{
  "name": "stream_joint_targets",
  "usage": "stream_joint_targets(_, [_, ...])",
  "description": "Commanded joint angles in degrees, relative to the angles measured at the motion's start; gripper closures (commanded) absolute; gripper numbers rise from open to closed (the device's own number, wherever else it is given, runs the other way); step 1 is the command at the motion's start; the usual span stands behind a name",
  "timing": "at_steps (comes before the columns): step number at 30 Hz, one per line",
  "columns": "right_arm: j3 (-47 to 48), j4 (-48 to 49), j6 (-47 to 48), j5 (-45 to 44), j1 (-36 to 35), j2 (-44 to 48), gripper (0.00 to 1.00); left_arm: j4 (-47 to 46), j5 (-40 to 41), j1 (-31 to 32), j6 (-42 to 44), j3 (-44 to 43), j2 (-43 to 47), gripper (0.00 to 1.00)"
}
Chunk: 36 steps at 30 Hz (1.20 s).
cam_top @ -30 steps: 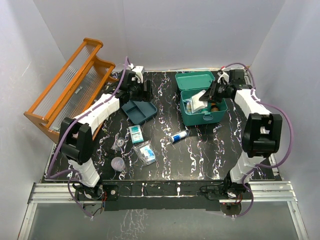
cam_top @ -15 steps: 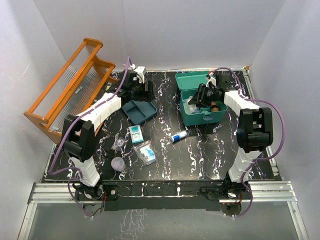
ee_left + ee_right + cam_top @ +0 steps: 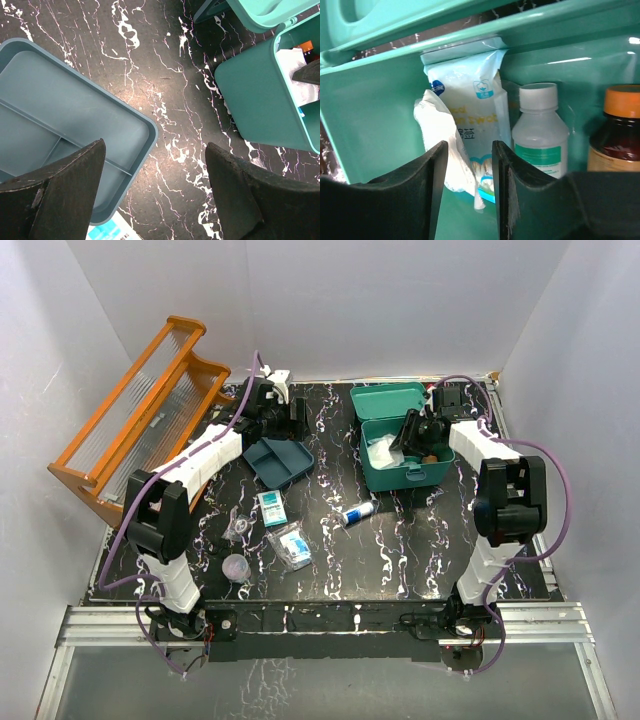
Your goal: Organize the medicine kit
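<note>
The medicine kit [image 3: 408, 472] is a teal box at the back right, with its lid [image 3: 388, 399] open behind it. Its matching divided tray [image 3: 278, 461] lies to the left on the table. My right gripper [image 3: 411, 436] reaches down inside the box. Its fingers stand apart and open [image 3: 469, 175] in front of a white crumpled pouch [image 3: 439, 131] and a cotton-swab packet [image 3: 470, 100], gripping neither. A white bottle [image 3: 539, 131] and a brown bottle with an orange cap [image 3: 616, 135] stand beside them. My left gripper [image 3: 155, 146] hangs wide open above the tray's right edge [image 3: 148, 131] and holds nothing.
An orange wooden rack [image 3: 140, 420] leans at the back left. A blue-capped tube [image 3: 357, 512], two flat packets [image 3: 271, 507] [image 3: 293, 546] and a small cup [image 3: 236, 567] lie on the black marbled table in front of the tray.
My right gripper has gone down into the box with the white pouch and opened, letting it go. The left arm has barely moved.
</note>
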<state>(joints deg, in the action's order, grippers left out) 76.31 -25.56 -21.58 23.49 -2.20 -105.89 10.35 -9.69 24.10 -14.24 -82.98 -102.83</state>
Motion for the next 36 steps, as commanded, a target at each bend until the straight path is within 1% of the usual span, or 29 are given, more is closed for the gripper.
stream_joint_targets(1, [3.56, -1.86, 2.0, -6.56, -0.13, 3.36, 0.63, -0.58, -1.18, -0.23, -0.65, -2.36, 0.17, 0.2])
stream_joint_targets(3, [4.82, -2.92, 2.45, -8.12, -0.79, 3.95, 0.65, -0.59, -1.3, -0.19, -0.71, -2.57, -0.04, 0.2])
stream_joint_targets(6, [6.74, -4.18, 2.91, -12.83, -2.8, 5.63, 0.65, -0.59, -1.22, -0.19, -0.92, -2.88, -0.27, 0.2])
stream_joint_targets(8, [7.24, -4.28, 2.94, -16.41, -4.55, 7.9, 0.63, -0.53, -1.14, -0.21, -0.97, -3.0, -0.28, 0.2])
stream_joint_targets(11, [7.25, -4.75, 2.55, -24.07, -7.72, 9.64, 0.59, -0.27, -0.92, -0.19, -1.16, -3.06, -0.31, 0.2])
stream_joint_targets(13, [6.18, -4.24, 2.24, -26.94, -9.3, 10.2, 0.55, -0.24, -0.95, -0.19, -1.14, -2.91, -0.13, 0.2])
stream_joint_targets(25, [6.35, -4.33, 1.16, -20.6, -10.01, 2.37, 0.54, -0.64, -1.28, -0.19, -1.36, -1.86, 0.82, 0.2])
stream_joint_targets(31, [7.01, -3.74, 1.13, -20.02, -10.27, -0.97, 0.55, -0.76, -1.38, -0.19, -1.43, -1.66, 0.99, 0.2])
stream_joint_targets(36, [6.49, -3.29, 0.9, -19.72, -10.65, -2.93, 0.54, -0.68, -1.29, -0.19, -1.32, -1.88, 0.78, 0.2])
